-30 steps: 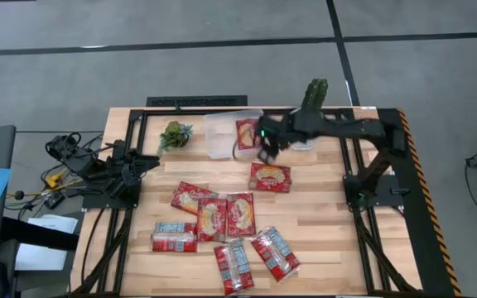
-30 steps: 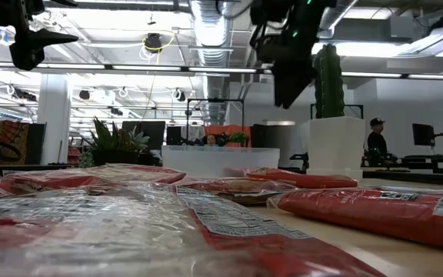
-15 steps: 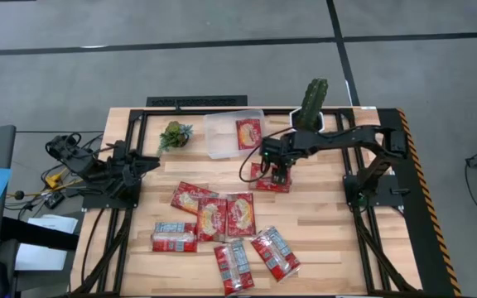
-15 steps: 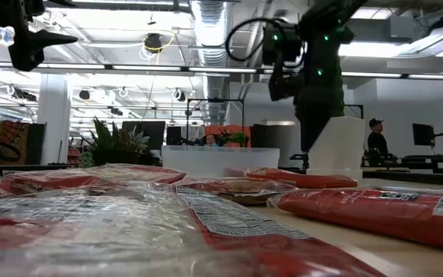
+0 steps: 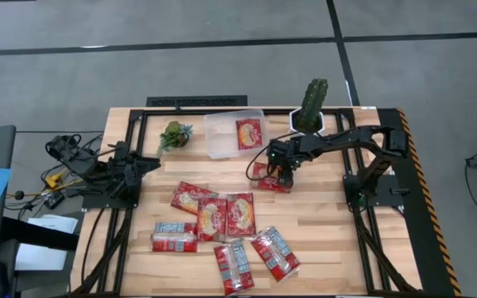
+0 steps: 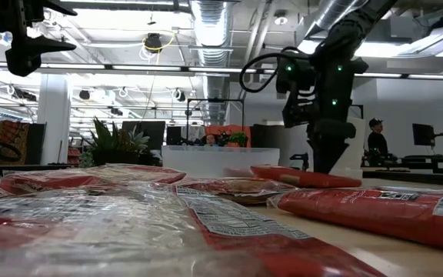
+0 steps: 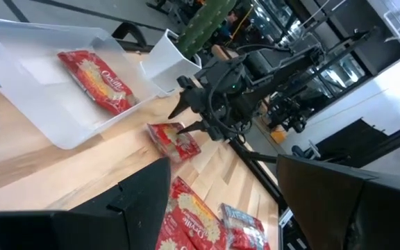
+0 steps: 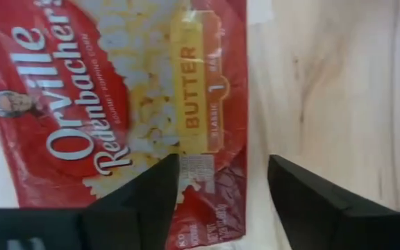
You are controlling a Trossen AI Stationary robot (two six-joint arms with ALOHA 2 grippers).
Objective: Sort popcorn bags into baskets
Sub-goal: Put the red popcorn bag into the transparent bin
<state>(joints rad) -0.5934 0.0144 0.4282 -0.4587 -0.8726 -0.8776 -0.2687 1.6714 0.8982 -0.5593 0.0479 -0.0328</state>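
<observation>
The popcorn bag (image 5: 268, 176) getting worked on right now lies flat on the wooden table (image 5: 330, 223), just in front of the clear basket (image 5: 220, 142) and a bit toward the cactus pot (image 5: 308, 121). It's a red packet with a cream-yellow butter picture, and up close in the right wrist view (image 8: 127, 90) the label faces up. The right gripper (image 5: 282, 175) is down right over that bag's edge, fingers spread apart, with one finger (image 8: 143, 193) over the packet and the other over bare wood beside it. The fingers aren't pinching anything. In the low view the same gripper (image 6: 327, 158) points down at the bag (image 6: 304, 177), and the left wrist view shows it (image 7: 194, 117) with its tips apart above the packet (image 7: 175, 141).

The basket already has one bag in it (image 5: 249, 132), lying toward the cactus-pot end.

The rest of the bags are farther out from the basket, toward the front of the table: a cluster of three yellow-picture ones (image 5: 214, 212) overlapping each other, a blue-white panel one (image 5: 175, 237) just beside that cluster, and two more blue-white ones (image 5: 255, 258) nearest the front edge.

On the other side of the basket from the cactus there's a little green plant (image 5: 175, 134). The left gripper (image 5: 145, 163) hangs well off beyond that plant near the table's side edge, partly open.
</observation>
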